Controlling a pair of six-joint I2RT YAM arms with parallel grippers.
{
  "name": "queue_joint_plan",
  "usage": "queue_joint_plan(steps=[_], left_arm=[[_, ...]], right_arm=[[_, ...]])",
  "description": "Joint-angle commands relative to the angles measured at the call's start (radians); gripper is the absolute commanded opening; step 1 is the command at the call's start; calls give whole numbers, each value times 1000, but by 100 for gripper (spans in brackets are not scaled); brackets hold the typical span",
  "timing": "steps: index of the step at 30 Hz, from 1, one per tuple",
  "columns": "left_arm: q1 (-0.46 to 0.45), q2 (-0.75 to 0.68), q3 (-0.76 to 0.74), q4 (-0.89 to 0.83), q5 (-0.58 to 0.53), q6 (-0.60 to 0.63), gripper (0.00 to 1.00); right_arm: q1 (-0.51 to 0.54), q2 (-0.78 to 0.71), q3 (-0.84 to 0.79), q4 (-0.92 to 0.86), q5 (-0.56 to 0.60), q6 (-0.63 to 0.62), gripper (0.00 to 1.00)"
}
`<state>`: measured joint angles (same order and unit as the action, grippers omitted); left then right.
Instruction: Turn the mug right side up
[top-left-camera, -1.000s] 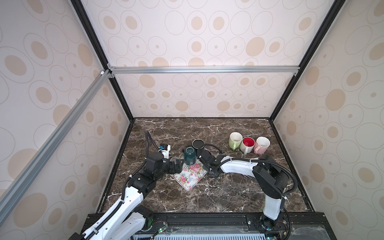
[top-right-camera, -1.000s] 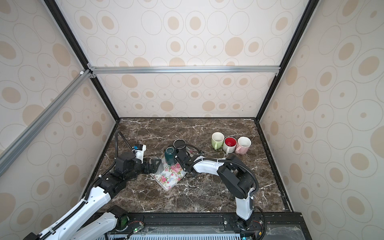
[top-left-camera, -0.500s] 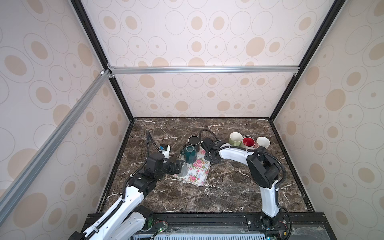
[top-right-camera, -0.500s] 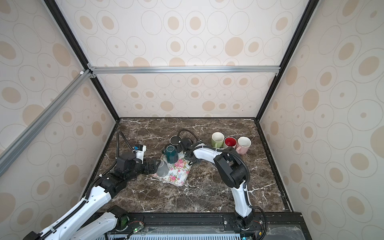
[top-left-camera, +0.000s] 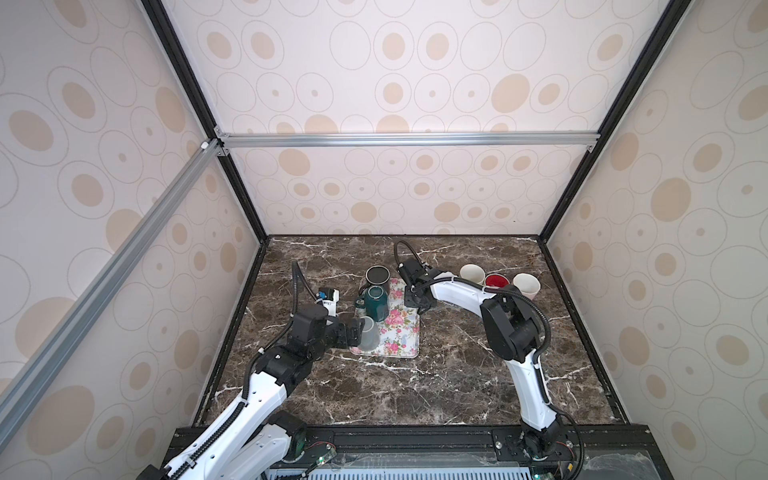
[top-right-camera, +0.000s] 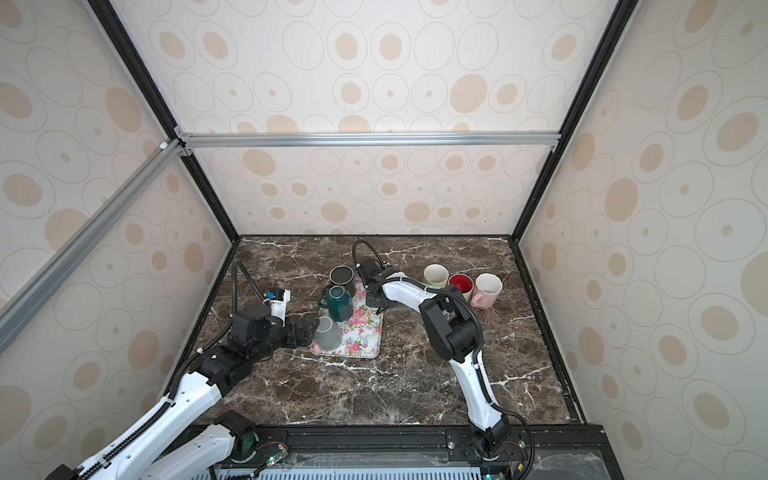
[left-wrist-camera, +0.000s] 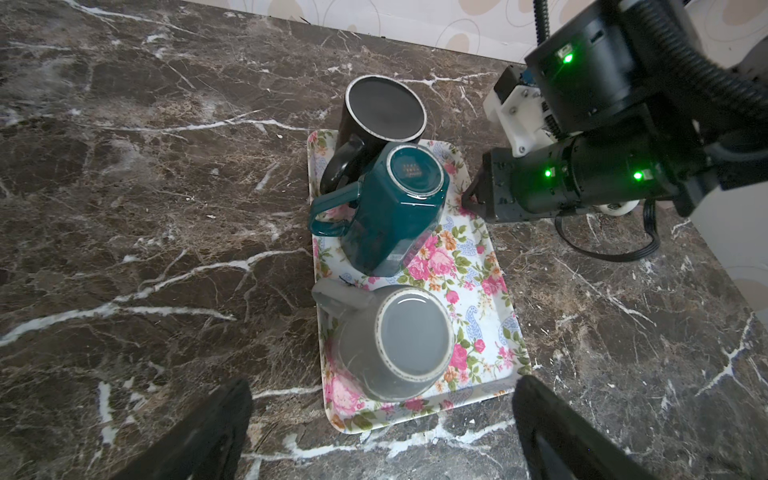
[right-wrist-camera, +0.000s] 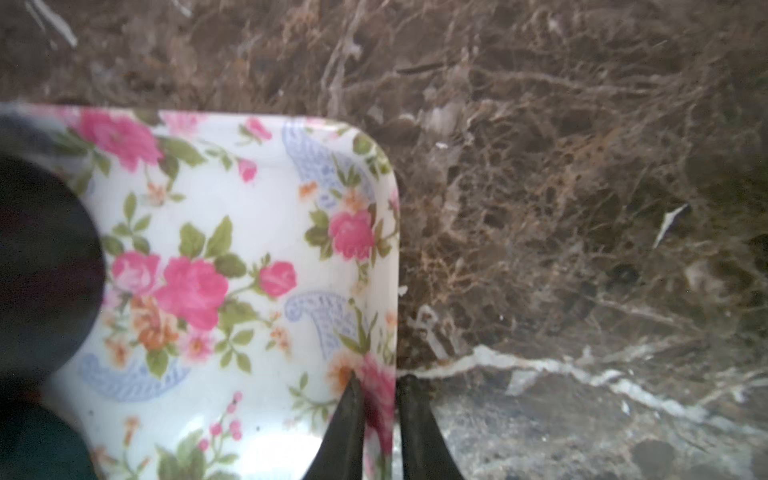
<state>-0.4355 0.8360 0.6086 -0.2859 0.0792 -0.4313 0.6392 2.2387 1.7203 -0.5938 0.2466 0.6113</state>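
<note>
Three mugs stand upside down on a floral tray (top-left-camera: 401, 336) (left-wrist-camera: 478, 299): a black mug (top-left-camera: 377, 278) (left-wrist-camera: 384, 110) at the far end, a teal mug (top-left-camera: 376, 302) (left-wrist-camera: 395, 208) in the middle, and a grey mug (top-left-camera: 369, 332) (left-wrist-camera: 399, 340) at the near end. My left gripper (top-left-camera: 352, 331) (left-wrist-camera: 381, 384) is wide open and held up, with the grey mug just ahead of its fingertips, untouched. My right gripper (top-left-camera: 420, 307) (right-wrist-camera: 380, 380) points down at the tray's far right rim. Its jaws stand slightly apart astride that rim.
Three upright mugs stand at the back right: a cream one (top-left-camera: 471, 273), one with a red inside (top-left-camera: 496, 281) and a pink one (top-left-camera: 527, 286). The dark marble table (top-left-camera: 457, 374) is walled in on three sides.
My right gripper has dragged and swung the tray with its mugs toward the back, squaring it to the table, and its jaws have since parted a little. My left arm has barely moved.
</note>
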Motion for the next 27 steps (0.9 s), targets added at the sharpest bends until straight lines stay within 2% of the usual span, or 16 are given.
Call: queue_joint_plan(steps=[1, 3, 5, 6, 8, 11, 15, 21, 27], left_arm=[[4, -11, 33, -15, -6, 17, 98], [5, -12, 35, -14, -5, 17, 98], [5, -15, 33, -10, -4, 18, 98], [5, -15, 33, -9, -4, 18, 98], [5, -16, 32, -9, -6, 18, 98], [5, -15, 31, -4, -4, 20, 98], [5, -9, 29, 7, 0, 21, 99], [5, 11, 33, 12, 7, 22, 98], [5, 21, 32, 7, -4, 26, 98]], right_arm=[[2, 3, -44, -74, -5, -51, 41], [1, -35, -96, -60, -12, -10, 46], [1, -68, -146, -62, -21, 32, 44], [3, -81, -164, -65, -18, 55, 42], [7, -116, -237, -27, -35, 85, 27], [10, -164, -353, 56, -80, 132, 20], [17, -158, -377, 18, -54, 151, 9], [14, -141, -324, -36, 6, 74, 7], [-37, -72, -218, -87, 26, -78, 4]])
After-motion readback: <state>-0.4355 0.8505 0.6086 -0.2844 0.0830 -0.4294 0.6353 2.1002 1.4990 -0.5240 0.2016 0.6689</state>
